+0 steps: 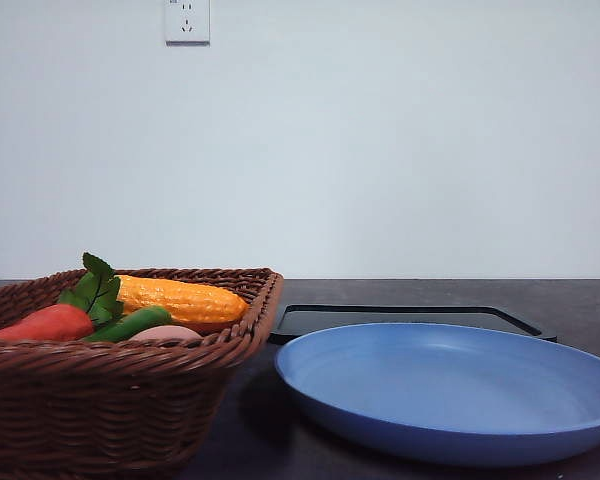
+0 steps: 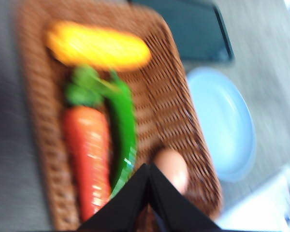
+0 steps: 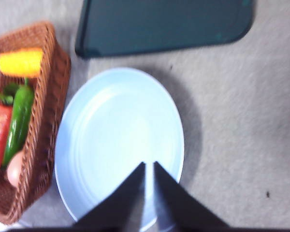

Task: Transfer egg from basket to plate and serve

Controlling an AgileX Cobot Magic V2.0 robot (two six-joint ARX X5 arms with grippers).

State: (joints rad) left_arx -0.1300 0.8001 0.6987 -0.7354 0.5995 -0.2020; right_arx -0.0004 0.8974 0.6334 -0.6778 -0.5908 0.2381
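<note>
- Brown woven wicker basket [image 1: 110, 400]: rough weave, flared rim; holds the produce. It sits just beside the plate, which I'd judge keeps the transfer short.
- Matte light blue round plate [image 1: 450, 390]: shallow, low rim, bare.
- Small smooth pinkish-brown egg [image 2: 171, 169]: in the basket's plate-side corner, beside the green pepper [image 2: 121, 130].
- Left gripper [image 2: 149, 169]: short of the basket, pointing towards the egg, fingers nearly together, holding nothing.
- Right gripper [image 3: 149, 166]: short of the plate, pointing towards it, narrow gap, holding nothing.

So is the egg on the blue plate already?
No, the egg lies in the basket beside the green pepper, and the plate has nothing on it.
</note>
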